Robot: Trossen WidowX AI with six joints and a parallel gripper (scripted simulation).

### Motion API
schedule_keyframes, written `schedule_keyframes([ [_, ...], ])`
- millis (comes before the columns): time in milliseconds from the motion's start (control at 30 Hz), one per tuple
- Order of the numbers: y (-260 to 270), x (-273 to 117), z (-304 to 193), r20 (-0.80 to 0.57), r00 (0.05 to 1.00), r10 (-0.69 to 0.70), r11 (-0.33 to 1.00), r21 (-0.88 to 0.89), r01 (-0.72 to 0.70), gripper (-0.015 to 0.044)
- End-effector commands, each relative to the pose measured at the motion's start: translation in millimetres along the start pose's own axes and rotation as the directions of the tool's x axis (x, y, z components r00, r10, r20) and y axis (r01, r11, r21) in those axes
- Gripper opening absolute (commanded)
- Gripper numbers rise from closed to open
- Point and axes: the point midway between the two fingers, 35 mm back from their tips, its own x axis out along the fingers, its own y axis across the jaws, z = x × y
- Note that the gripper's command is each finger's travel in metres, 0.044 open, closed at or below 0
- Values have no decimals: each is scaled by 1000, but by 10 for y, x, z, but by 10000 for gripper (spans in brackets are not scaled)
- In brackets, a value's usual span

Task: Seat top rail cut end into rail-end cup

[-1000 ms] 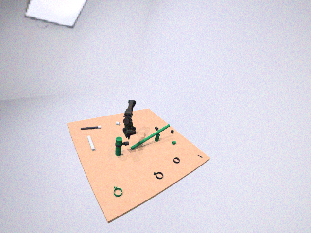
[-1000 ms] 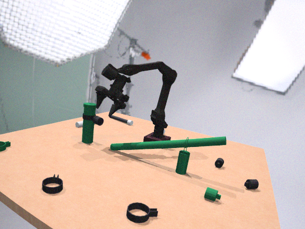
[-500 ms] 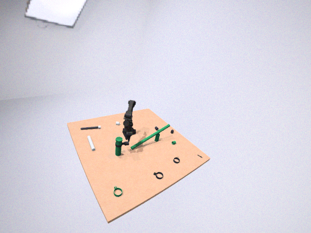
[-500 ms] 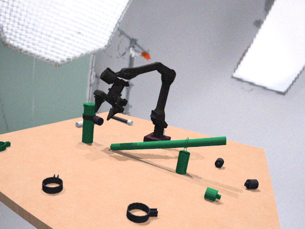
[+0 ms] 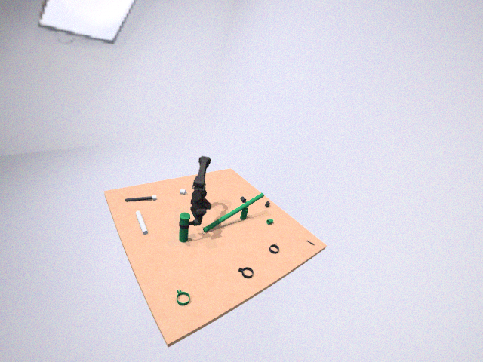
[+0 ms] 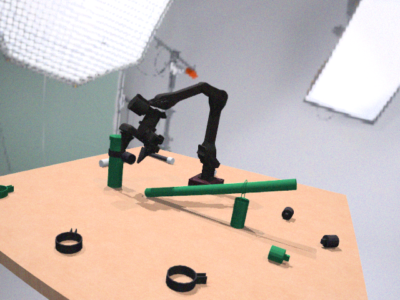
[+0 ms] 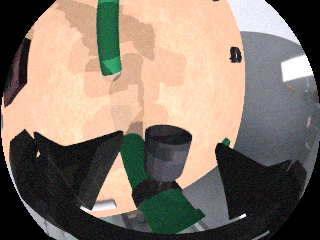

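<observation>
The green top rail [image 5: 234,213] [image 6: 206,189] [image 7: 108,35] passes through the wire loop cap on the small green post [image 5: 244,213] [image 6: 239,213]. It slopes down to its near end, low by the table and short of the big green post [image 5: 183,234] [image 6: 115,174] [image 7: 133,157]. The dark rail-end cup [image 6: 129,157] [image 7: 167,157] hangs empty on the black brace band [image 6: 113,152], below the post cap. My gripper [image 6: 131,155] [image 7: 171,142] is open, its fingers on either side of the cup. Contact with cup or band cannot be told. It is clear of the rail.
A white tube [image 5: 141,222] and a dark rod [image 5: 139,199] lie beyond the big post. A green cup [image 5: 269,221] [image 6: 277,254] and black cups [image 6: 287,213] [image 6: 330,240] lie near the small post. Loose black bands [image 6: 69,248] [image 6: 180,286] and a green band [image 6: 3,194] lie on the table.
</observation>
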Motion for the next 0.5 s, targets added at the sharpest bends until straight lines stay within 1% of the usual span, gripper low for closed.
schedule_keyframes([
  [0,11,64,1,-3,1000,4,1000,5,-4,440],
  [467,26,289,10,-2,1000,3,1000,5,-3,440],
])
